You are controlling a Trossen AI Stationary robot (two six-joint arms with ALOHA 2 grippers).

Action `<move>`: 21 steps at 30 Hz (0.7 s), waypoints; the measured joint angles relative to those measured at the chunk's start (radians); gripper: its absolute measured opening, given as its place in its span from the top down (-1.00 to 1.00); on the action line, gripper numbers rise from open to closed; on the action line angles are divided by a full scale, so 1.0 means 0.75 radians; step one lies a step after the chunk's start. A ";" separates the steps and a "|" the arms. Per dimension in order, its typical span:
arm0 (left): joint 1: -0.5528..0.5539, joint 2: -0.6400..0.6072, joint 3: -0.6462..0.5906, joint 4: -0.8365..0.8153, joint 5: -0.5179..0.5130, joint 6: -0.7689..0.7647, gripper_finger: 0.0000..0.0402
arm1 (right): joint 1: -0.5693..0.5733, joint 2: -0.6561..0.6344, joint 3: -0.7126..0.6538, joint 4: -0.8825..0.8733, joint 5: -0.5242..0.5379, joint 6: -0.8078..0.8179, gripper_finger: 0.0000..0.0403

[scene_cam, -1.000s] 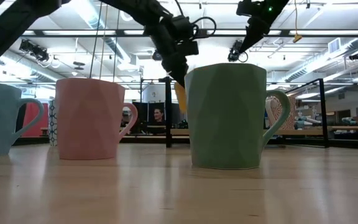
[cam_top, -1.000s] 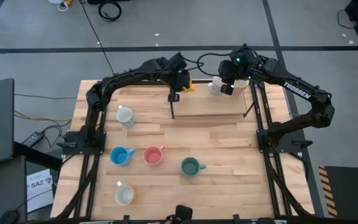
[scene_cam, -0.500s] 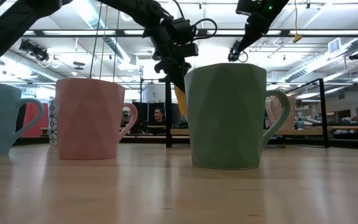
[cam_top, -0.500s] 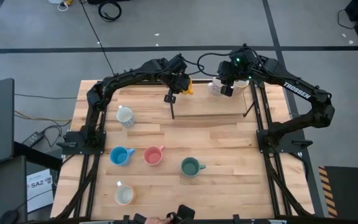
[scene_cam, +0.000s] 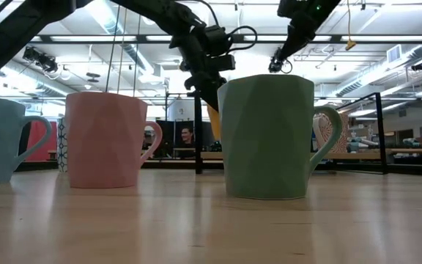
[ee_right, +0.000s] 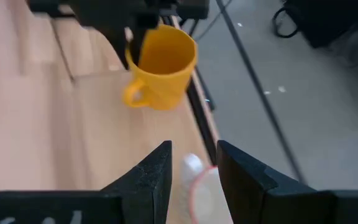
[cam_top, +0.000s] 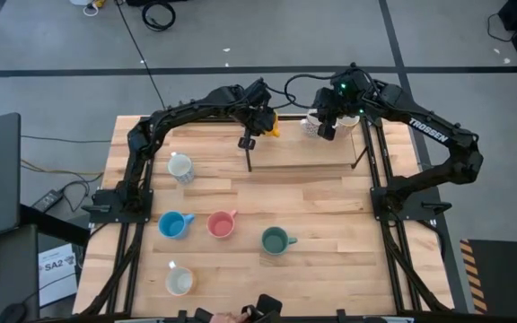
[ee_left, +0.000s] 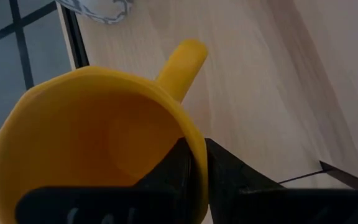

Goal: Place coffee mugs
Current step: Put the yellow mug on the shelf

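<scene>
At table's far edge, left claw point(ee_left: 194, 163) clamped on orange mug point(ee_left: 98, 140) rim; right claw point(ee_right: 191, 165) seemingly released.

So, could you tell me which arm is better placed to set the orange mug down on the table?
The left. Its gripper is clamped on the orange mug's rim, holding it above the table's far edge. The right gripper is open over a white mug nearby.
</scene>
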 joint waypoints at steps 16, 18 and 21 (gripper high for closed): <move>-0.007 0.000 -0.001 -0.002 0.006 -0.021 0.81 | 0.029 0.001 -0.444 0.563 -0.199 0.321 0.34; -0.007 0.000 -0.001 -0.002 0.006 -0.022 0.81 | 0.049 0.001 -0.510 0.671 -0.199 0.322 0.34; -0.006 0.000 -0.001 -0.001 0.006 -0.022 0.81 | 0.081 0.001 -0.596 0.812 -0.200 0.321 0.34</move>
